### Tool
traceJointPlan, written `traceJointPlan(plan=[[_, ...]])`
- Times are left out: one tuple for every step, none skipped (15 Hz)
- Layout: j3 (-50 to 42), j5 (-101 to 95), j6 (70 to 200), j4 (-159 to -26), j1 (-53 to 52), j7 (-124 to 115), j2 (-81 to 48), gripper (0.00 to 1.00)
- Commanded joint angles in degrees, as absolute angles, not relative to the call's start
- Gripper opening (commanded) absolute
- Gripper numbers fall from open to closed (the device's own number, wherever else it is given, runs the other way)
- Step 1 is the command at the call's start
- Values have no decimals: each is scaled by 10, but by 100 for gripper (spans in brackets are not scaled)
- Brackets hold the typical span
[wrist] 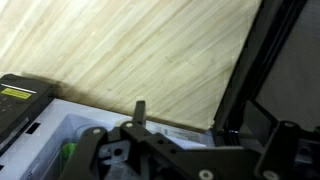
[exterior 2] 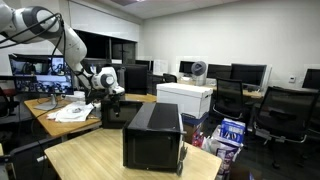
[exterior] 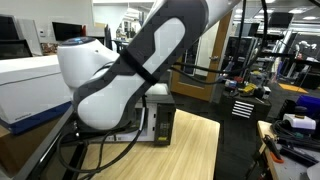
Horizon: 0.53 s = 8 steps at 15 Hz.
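The gripper (exterior 2: 107,90) hangs mid-air, jaws spread wide, empty. Nearest, the black box (exterior 2: 152,135) sits on the wooden table (exterior 2: 90,160), apart from it. The arm (exterior: 140,60) hides part of an exterior view; wrist view blurry.

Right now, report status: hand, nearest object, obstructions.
Hand open, empty. Wooden table beneath it; black box nearby, untouched. Arm obstructs part of an exterior view.

The table (wrist: 150,50) is pale wood, grained and matt. The black box (exterior 2: 152,135) looks smooth, slightly glossy plastic.
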<state>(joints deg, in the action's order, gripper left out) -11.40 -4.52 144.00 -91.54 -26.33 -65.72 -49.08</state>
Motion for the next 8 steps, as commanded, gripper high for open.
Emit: traceJointPlan(plan=[[-102,-56,1430,-925,-236,-655,-486,100],[-100,-55,1438,-928,-228,-649,-485,100],[-96,-50,1440,-929,-218,-645,-483,100],[-98,-48,1443,-932,-211,-649,-482,100],[-98,-45,1445,-932,-203,-651,-482,100],[-96,-42,1444,-933,-192,-646,-481,100],[-82,-38,1444,-938,-169,-614,-476,100],[-71,-37,1448,-943,-152,-585,-472,100]])
